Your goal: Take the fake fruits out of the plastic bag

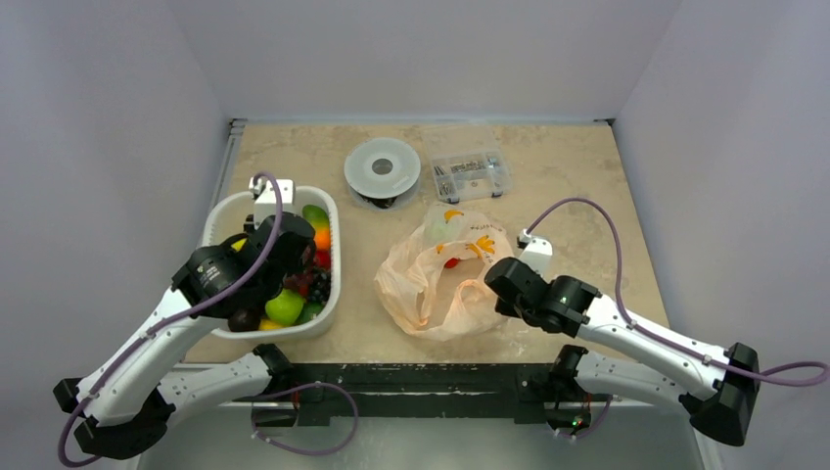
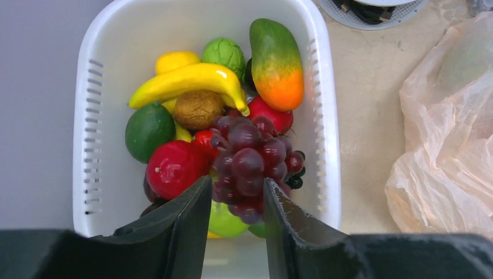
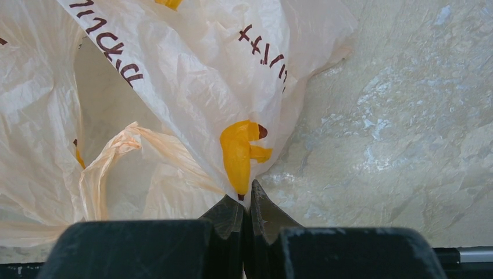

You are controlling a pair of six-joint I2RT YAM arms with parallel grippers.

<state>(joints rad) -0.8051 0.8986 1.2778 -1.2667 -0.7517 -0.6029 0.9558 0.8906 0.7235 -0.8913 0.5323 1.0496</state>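
The white basket (image 1: 220,211) at the left holds several fake fruits: a green-to-orange mango (image 2: 277,55), a banana (image 2: 192,78), a red apple (image 2: 174,167) and a dark grape bunch (image 2: 253,151). My left gripper (image 2: 237,189) hangs over the basket (image 2: 325,87), its fingers opening above the grape bunch. It also shows in the top view (image 1: 294,257). The pale-peach plastic bag (image 1: 440,279) lies crumpled mid-table, with a red piece (image 1: 450,262) showing inside. My right gripper (image 3: 247,195) is shut on the bag's edge (image 3: 192,87) at its near right side.
A round white spool (image 1: 383,168) and a clear box of small parts (image 1: 470,174) stand at the back of the table. The bag's left side (image 2: 447,145) lies a short way right of the basket. Grey walls close the sides.
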